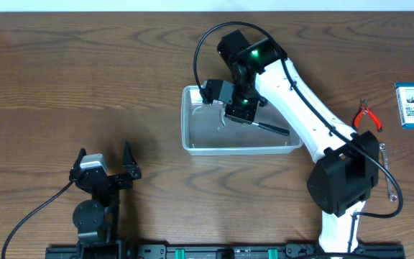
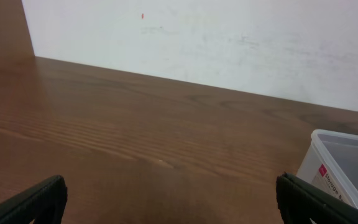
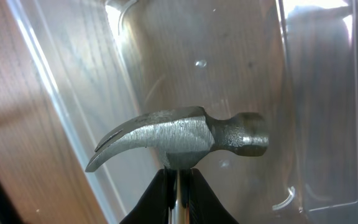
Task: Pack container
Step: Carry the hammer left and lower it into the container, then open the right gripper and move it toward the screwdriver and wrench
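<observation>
The clear container [image 1: 187, 122] sits at the centre of the overhead view. Above it is 1 hammer [image 3: 179, 134], which the right gripper [image 3: 179, 180] pinches just under the head. Packing looks barely begun: red pliers [image 1: 367, 116] and a small box [image 1: 413, 106] lie outside at far right. The left gripper [image 1: 105, 160], lower left, is spread wide and empty.

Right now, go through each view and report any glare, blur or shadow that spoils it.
Overhead: even light, sharp, only faint soft shadows. Left wrist: white wall washed out, near table slightly blurred. Right wrist: bright glare streaks on the clear container, hammer in focus, the table seen through the plastic hazy.
</observation>
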You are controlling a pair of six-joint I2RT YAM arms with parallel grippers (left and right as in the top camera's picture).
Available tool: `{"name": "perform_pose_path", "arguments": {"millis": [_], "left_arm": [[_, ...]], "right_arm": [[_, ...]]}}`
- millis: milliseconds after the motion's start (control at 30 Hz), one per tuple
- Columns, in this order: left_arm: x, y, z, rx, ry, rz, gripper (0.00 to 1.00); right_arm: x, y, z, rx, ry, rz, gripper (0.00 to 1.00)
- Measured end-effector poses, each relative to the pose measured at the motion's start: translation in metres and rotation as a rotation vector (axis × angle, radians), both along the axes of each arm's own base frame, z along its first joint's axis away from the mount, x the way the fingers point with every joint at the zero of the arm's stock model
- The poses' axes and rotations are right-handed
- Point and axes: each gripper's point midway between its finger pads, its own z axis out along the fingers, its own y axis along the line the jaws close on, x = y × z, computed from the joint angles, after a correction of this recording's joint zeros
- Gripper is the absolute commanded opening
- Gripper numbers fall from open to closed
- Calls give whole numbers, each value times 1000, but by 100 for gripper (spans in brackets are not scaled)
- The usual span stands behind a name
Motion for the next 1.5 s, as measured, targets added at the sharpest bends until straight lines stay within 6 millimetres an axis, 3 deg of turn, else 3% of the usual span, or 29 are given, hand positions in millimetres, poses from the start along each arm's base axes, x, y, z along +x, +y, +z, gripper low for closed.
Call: {"name": "perform_pose_path", "arguments": {"millis": [300, 500, 633, 867, 933, 1100, 1233, 1500], "left_arm": [[0, 0, 0, 0, 0, 0, 98], [0, 0, 0, 0, 0, 0, 98], [0, 0, 0, 0, 0, 0, 98], [0, 0, 0, 0, 0, 0, 98], [0, 0, 0, 0, 0, 0, 98], [0, 0, 0, 0, 0, 0, 98], [0, 0, 0, 0, 0, 0, 98], [0, 0, 0, 0, 0, 0, 98]], "right_arm": [[1, 0, -16, -4, 0, 2, 15], [-4, -3, -28, -17, 18, 2, 9], [0, -1, -29, -10, 4, -10, 13], [10, -3, -25, -28, -25, -111, 82], [15, -4, -16, -36, -44, -147, 99], [36, -8, 33, -46, -142, -277, 99], [44, -22, 72, -60, -210, -393, 99], [26, -96, 127, -89, -225, -707, 99]]}}
